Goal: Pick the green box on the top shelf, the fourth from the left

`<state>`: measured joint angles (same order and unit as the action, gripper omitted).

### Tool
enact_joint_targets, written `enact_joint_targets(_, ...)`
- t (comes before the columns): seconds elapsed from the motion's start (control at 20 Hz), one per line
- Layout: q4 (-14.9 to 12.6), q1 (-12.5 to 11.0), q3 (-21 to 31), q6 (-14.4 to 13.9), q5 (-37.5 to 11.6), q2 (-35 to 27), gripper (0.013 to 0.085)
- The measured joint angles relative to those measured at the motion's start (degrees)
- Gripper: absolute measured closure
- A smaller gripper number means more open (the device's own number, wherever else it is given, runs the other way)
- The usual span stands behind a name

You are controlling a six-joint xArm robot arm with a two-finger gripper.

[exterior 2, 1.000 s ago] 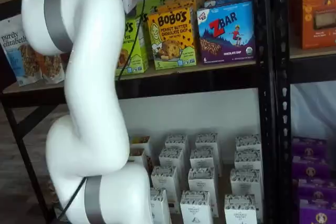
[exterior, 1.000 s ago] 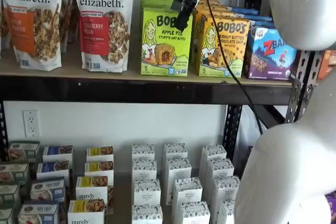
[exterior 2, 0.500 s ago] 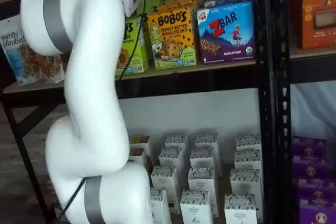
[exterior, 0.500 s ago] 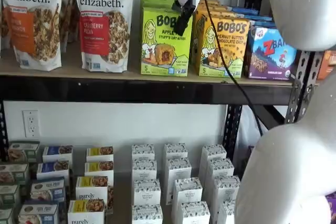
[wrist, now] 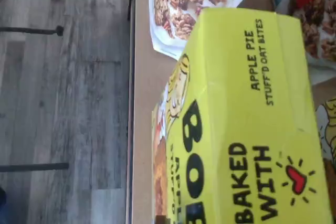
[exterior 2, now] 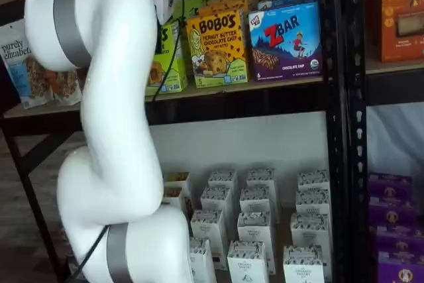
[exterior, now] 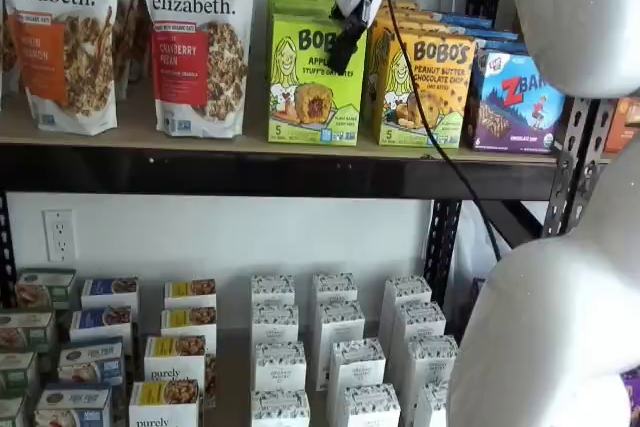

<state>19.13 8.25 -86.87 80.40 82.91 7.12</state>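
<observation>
— Tan wood, that top shelf [exterior: 150,137]; where is the green box [exterior: 315,77] sitting?

— It is standing upright on it, between a granola bag [exterior: 197,42] and an orange box [exterior: 422,90].

— And the gripper [exterior: 346,49]?

— It is hanging at the box's upper front corner, reaching in. I cannot tell whether the fingers are apart. Next, I judge, it needs to straddle the box top.

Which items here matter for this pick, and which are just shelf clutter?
Job:
green box
top shelf
gripper, over the box's front, finger gap not visible

Clutter:
orange Bobo's box
ZBar box
granola bags
white boxes below
</observation>
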Motion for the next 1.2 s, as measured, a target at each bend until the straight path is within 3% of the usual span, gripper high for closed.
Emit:
enact_joint_targets(0.45,0.02,-0.1,-1.02,-0.08,1.13,-0.49,0.033)
enact_joint_targets(1.0,-0.09,0.06,-1.13,-0.26,1.62,-0.46,0.057)
enact_joint_targets(1.2,-0.09,-0.01,-1.51,-0.26,2.19,-0.61,0.057)
